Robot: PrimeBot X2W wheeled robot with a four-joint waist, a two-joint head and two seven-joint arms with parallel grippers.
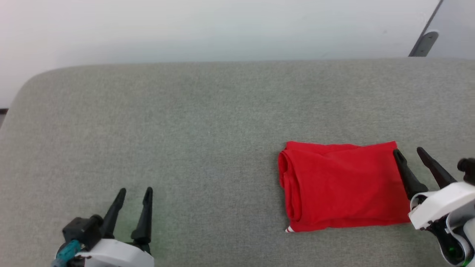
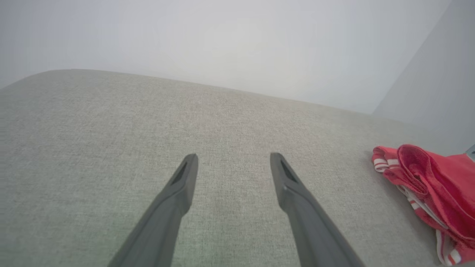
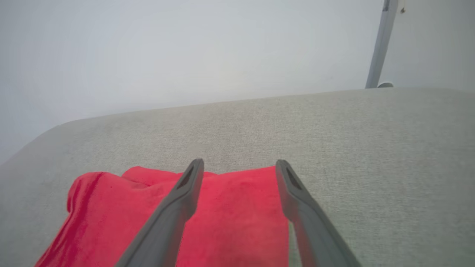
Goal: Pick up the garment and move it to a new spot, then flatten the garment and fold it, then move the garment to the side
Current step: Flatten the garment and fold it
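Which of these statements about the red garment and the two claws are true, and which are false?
1. The garment lies folded on the grey fabric surface. True.
2. The right claw is shut on the garment. False: it is open, at the garment's right edge.
3. The left claw is open above bare fabric. True.
4. The garment lies in front of the left claw. False: it lies right of the middle, beside the right claw.
5. Striped trim shows at one corner of the garment. True.
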